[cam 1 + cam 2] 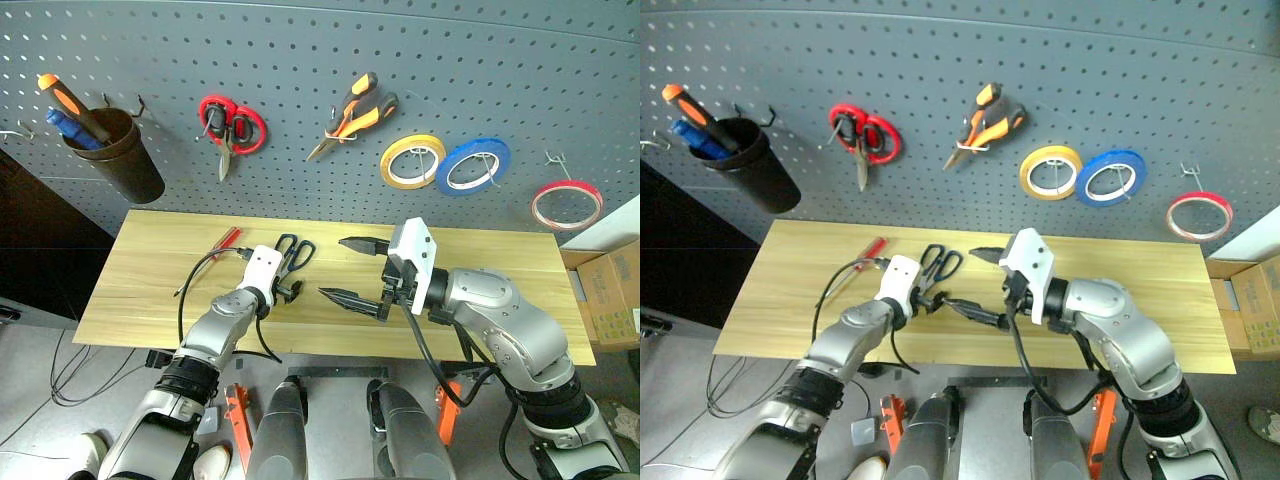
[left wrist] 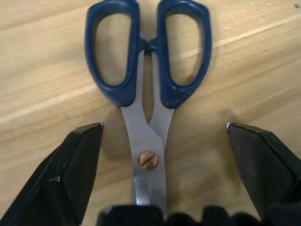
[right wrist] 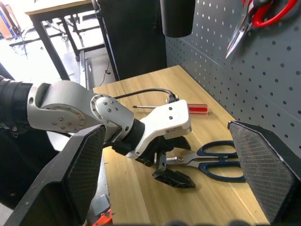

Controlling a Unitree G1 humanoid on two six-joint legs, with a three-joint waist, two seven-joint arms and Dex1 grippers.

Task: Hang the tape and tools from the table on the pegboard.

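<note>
Dark grey pegboard (image 1: 300, 60) across the far side, with a light wood table (image 1: 150, 290) running along its foot. Far left on the board: brown cup (image 1: 125, 155) holding an orange-and-black-handled screwdriver (image 1: 70, 100). Next along, red-looped scissors (image 1: 230, 128) hung points down. Then orange-and-black pliers (image 1: 352, 113) already up on a hook, tilted, nose toward lower left. Further right, yellow tape roll (image 1: 412, 161) and blue tape roll (image 1: 473, 165) side by side, just touching or nearly so. Far right, red tape ring (image 1: 566, 204) hanging on its own hook, well apart from the blue. Down on the table, left part: slim red-handled screwdriver (image 1: 225, 241) lying flat, tip toward the near left. Just right of it, blue-looped scissors (image 2: 148, 70) flat on the wood, loops toward the pegboard, blades toward the near edge. Left gripper (image 2: 162, 136) low over those scissors, fingers spread wide to either side of the blades near the pivot screw, not closed on anything; contact with the metal not clear. Right of that, right gripper (image 1: 350, 270) above the table's middle, pointing left toward the other hand, fingers wide apart, nothing between them.
</note>
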